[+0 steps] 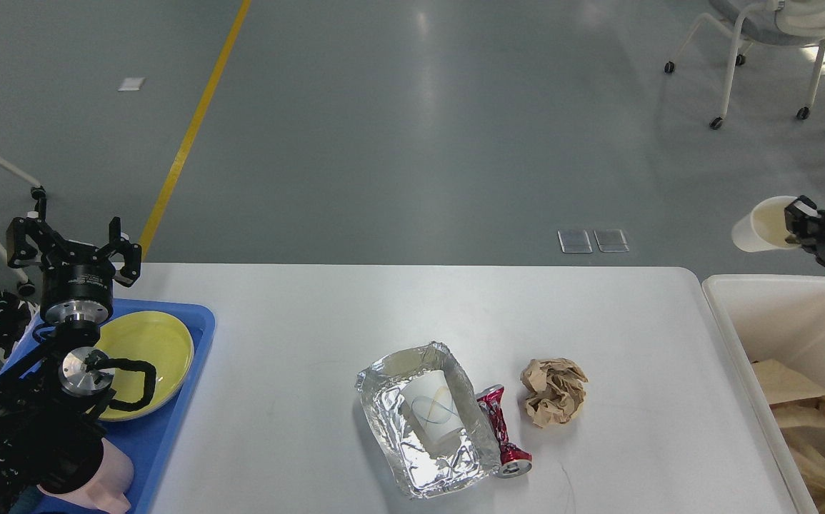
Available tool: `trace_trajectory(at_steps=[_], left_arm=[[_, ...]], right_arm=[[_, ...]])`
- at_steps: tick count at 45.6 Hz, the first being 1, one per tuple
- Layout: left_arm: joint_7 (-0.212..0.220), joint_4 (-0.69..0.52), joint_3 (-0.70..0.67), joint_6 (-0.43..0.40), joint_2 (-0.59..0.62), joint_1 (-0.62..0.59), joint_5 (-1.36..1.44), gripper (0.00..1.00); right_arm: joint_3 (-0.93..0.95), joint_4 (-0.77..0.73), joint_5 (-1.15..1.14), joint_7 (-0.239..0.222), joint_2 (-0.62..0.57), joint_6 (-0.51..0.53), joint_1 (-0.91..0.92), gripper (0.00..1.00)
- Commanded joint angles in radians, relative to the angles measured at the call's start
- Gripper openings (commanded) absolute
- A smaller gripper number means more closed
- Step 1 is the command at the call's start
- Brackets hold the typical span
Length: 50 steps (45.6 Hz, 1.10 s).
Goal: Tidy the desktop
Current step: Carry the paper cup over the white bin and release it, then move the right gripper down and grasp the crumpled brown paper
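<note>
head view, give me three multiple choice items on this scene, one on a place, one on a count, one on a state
1. Where does the crushed red metal can lie?
A. in the blue plastic tray
B. on the white desktop, beside the crumpled foil container
C. in the cream-white bin

2. How many crumpled brown paper balls lie on the desktop?
A. one
B. two
C. three

3. What is the right gripper doing?
A. hanging open and empty
B. pressing on the yellow plate
C. holding a white paper cup by its rim

Answers: 1 B, the can lies against the foil's right wall; 2 A, only one ball shows; 3 C, its fingers pinch the cup's rim above the bin's far edge.
</note>
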Motion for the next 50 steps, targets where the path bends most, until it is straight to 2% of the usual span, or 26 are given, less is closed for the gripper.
trace_trajectory(at_steps=[1,5,6,9,10,11,29,33,41,50], left_arm=[[0.000,0.000,0.000,0.000,0.000,0.000,-0.001,0.97],[0.000,0.000,0.000,0.000,0.000,0.000,0.001,0.97],[0.000,0.000,0.000,0.000,0.000,0.000,0.001,0.97],[-0.002,0.000,0.000,0.000,0.000,0.000,0.001,0.97],[0.000,0.000,0.000,0.000,0.000,0.000,0.001,0.97],[-0.002,0.000,0.000,0.000,0.000,0.000,-0.001,0.97],[-0.002,0.000,0.000,0.000,0.000,0.000,0.001,0.97],[0.000,0.000,0.000,0.000,0.000,0.000,0.001,0.97],[0.000,0.000,0.000,0.000,0.000,0.000,-0.001,0.97],[0.000,0.000,0.000,0.000,0.000,0.000,0.001,0.97]], right_arm=[[0.001,-0.087,0.001,-0.001,0.011,-0.079,-0.152,0.00],[0.001,-0.143,0.001,0.000,0.043,-0.086,-0.218,0.00],[0.001,-0.152,0.001,0.000,0.051,-0.088,-0.230,0.12],[0.001,-0.175,0.001,0.002,0.058,-0.100,-0.261,0.79],[0.001,-0.183,0.002,0.002,0.060,-0.103,-0.267,0.96],[0.001,-0.187,0.002,0.002,0.063,-0.106,-0.269,1.00],[0.002,-0.176,0.007,0.000,0.072,-0.092,-0.266,1.00],[-0.005,-0.158,0.008,0.000,0.088,-0.086,-0.171,1.00],[-0.079,-0.014,0.008,-0.004,0.141,-0.080,0.048,1.00],[-0.191,0.150,0.008,-0.004,0.232,0.048,0.279,1.00]])
